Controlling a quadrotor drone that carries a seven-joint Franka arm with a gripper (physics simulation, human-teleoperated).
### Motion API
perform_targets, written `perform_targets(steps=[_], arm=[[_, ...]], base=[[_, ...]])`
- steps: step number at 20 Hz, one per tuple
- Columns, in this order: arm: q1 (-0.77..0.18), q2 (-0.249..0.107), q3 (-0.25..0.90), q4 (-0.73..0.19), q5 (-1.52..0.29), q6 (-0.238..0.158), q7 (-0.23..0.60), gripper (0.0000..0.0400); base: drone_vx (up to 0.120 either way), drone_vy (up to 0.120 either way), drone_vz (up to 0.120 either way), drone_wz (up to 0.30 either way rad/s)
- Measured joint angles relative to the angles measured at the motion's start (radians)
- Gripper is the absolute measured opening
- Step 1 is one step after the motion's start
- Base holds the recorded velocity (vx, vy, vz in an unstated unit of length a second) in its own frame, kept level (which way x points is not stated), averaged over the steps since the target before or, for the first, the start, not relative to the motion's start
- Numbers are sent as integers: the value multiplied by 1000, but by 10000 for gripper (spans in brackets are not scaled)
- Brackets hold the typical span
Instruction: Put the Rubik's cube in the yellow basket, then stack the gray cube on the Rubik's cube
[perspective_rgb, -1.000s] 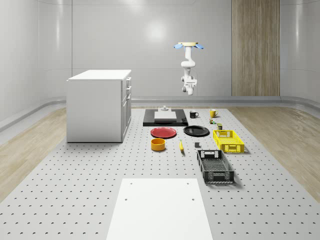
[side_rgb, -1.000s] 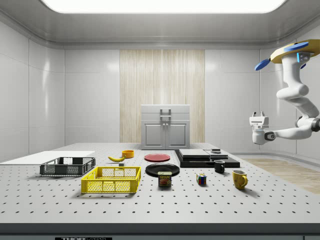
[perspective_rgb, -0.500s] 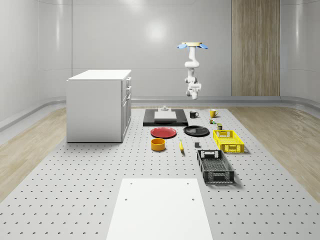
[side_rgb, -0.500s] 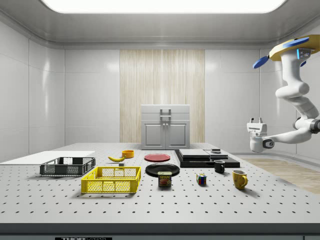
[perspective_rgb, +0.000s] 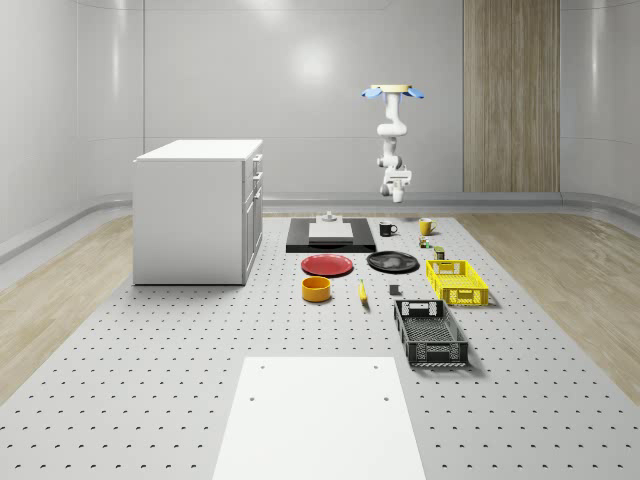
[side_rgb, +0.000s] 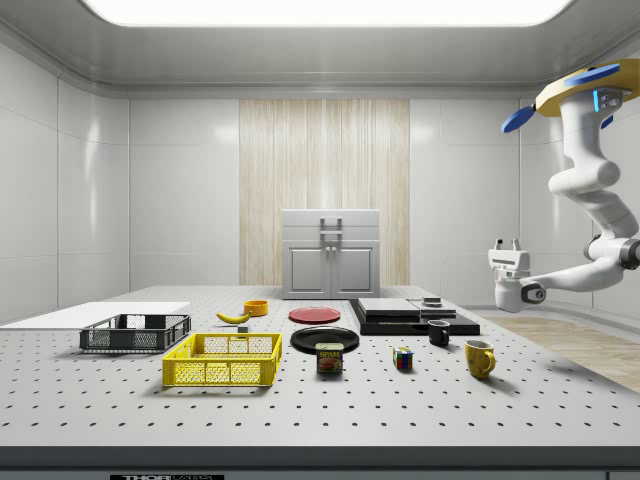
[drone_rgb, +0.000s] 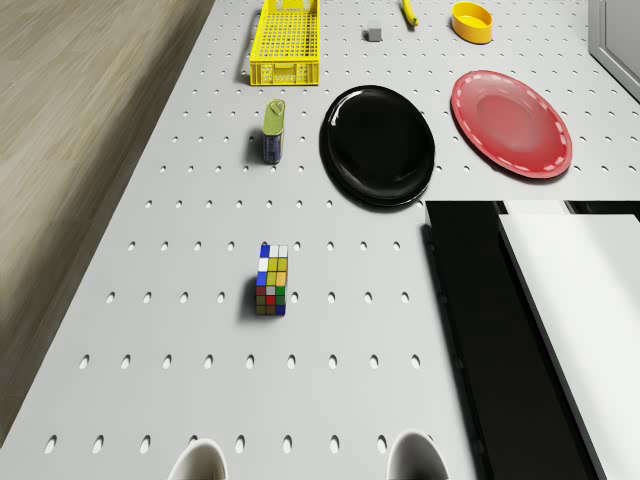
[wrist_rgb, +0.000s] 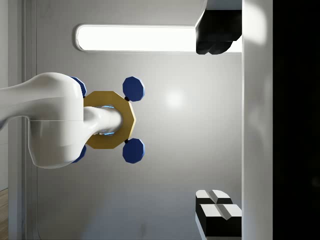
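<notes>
The Rubik's cube (drone_rgb: 272, 281) stands on the desk (side_rgb: 560, 400), not yet touched. It lies between the black mug (side_rgb: 439, 333) and the tin can (side_rgb: 329, 358), and the yellow basket (side_rgb: 224, 359) is well apart from it, beyond the can on the side view's left. The gray cube (drone_rgb: 374, 32) sits near the far end of the basket, next to the banana (drone_rgb: 408, 12).

What has changed in the last second is the robot, not the things. In the side view the tool (side_rgb: 506, 244) has moved a little toward the Rubik's cube and has sunk lower. It now hangs above the yellow mug (side_rgb: 480, 358), at the desk's end, with its fingers pointing up instead of down. In the wrist view the fingers (wrist_rgb: 214, 40) stand wide apart, with nothing between them.

The drone (perspective_rgb: 395, 92) hovers high over that same end of the desk; in the whole-scene view it has drifted toward the view's right.

So the approach is going on, but the first step is still open, I think. The arm must still turn the tool downward and come down onto the Rubik's cube before any grasp.
</notes>
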Motion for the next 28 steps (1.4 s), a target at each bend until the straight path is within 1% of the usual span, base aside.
perform_targets(steps=[15, 25, 28], arm=[[-2, -6, 2, -3, -1, 9, -1, 400], [-4, -11, 8, -8, -9, 16, 0, 400], [-6, -13, 13, -10, -16, 18, 1, 400]], base=[[120, 120, 0, 0], [120, 0, 0, 0], [120, 93, 0, 0]])
